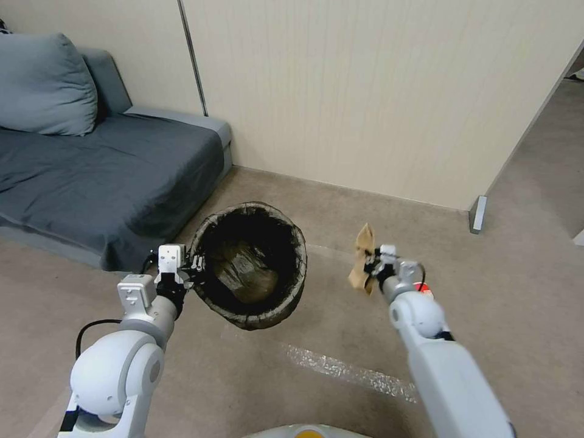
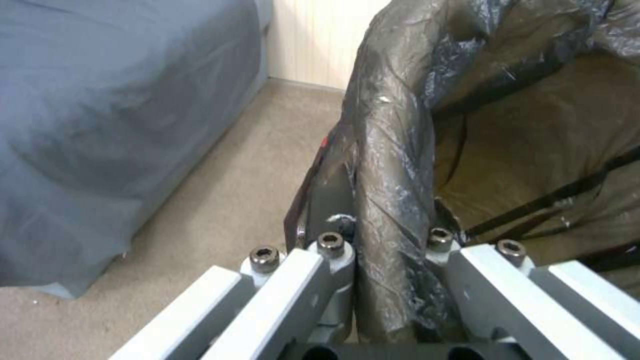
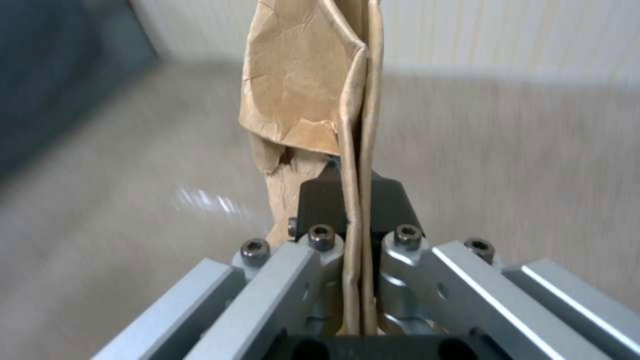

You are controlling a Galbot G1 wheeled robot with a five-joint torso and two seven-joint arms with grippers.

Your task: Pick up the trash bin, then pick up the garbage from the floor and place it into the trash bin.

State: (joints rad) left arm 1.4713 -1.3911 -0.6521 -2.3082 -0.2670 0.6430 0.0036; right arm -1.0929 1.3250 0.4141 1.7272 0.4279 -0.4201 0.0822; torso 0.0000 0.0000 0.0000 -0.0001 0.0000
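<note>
Crumpled brown paper bag (image 1: 363, 260): light, soft, crushable; held off the floor, clamped at its folded edge by right gripper (image 1: 375, 263), beside the trash bin (image 1: 252, 266). Left gripper (image 1: 193, 265) clamps the bin's liner-wrapped rim, bin lifted.

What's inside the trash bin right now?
The trash bin, held at its rim by the left gripper, shows its dark liner bag and a crumpled brownish mass at the bottom. Anything beneath is hidden. The paper bag is outside, in the right gripper.
</note>
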